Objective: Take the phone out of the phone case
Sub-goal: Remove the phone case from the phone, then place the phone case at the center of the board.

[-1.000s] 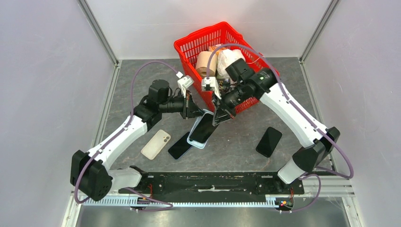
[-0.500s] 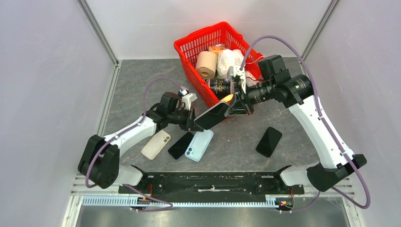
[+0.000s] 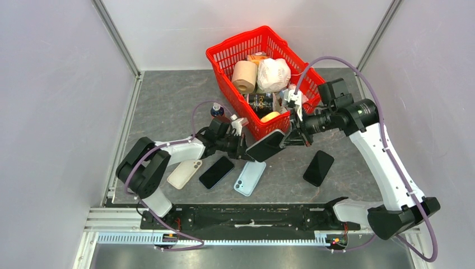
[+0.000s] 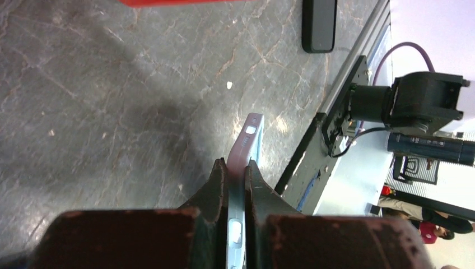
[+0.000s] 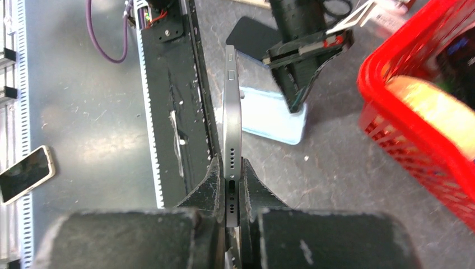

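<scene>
Plainly bare phone (image 3: 266, 145) (grey-edged)

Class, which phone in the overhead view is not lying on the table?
The dark phone by the red basket, clamped at one end by the right gripper; the rest lie flat.

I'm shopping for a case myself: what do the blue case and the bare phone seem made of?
The phone case looks like soft plastic or silicone: thin pale-blue wall, matte, lilac-tinted rim, moulded button bumps. The phone seems metal-framed: satin grey edge with drilled speaker holes. Its face looks like glossy dark glass.
</scene>
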`<action>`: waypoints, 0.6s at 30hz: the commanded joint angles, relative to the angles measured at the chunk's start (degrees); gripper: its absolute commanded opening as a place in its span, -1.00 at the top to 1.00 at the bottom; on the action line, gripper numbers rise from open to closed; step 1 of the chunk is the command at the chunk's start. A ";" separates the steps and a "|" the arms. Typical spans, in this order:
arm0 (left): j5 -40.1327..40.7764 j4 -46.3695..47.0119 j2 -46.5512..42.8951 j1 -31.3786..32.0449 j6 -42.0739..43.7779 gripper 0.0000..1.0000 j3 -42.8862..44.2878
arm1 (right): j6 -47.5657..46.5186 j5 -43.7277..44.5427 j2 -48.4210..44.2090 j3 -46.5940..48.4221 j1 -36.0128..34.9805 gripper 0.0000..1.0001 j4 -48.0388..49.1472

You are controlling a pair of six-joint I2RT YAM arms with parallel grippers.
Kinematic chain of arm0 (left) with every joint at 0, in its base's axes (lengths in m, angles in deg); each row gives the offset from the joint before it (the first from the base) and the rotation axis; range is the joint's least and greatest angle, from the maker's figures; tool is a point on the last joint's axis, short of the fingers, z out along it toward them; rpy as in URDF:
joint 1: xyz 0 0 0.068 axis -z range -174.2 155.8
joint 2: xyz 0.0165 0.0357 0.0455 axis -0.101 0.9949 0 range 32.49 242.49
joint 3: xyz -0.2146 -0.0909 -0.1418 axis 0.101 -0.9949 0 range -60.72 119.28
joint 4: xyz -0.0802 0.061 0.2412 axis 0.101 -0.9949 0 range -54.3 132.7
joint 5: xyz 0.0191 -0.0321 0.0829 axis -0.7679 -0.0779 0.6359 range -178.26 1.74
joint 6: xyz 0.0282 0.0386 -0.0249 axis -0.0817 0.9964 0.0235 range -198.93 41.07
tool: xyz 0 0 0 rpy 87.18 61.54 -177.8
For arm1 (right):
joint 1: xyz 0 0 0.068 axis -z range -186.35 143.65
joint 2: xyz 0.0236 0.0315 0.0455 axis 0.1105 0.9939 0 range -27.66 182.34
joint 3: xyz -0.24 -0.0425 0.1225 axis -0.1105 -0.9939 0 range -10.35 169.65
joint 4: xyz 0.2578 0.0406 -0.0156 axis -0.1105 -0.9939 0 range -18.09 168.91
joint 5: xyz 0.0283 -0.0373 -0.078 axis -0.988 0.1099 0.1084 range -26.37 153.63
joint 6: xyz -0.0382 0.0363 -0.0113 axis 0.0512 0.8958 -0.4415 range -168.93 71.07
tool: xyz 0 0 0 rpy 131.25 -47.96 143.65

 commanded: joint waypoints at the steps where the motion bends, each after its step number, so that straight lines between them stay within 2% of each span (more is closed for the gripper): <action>1: 2.23 9.95 2.85 0.56 -4.72 0.96 1.55 | -2.61 -0.68 -1.26 -3.32 1.26 1.00 -4.84; 5: 2.33 9.94 5.31 0.58 -3.45 0.90 2.68 | -4.65 0.44 0.21 -8.79 2.58 1.00 -6.68; 10: 3.66 6.63 5.76 0.56 0.10 0.53 3.70 | -8.28 -0.44 2.81 -14.22 4.46 1.00 -7.69; 18: 7.19 2.05 3.46 0.56 5.71 0.14 3.45 | -12.28 -2.02 5.72 -18.32 6.72 1.00 -7.75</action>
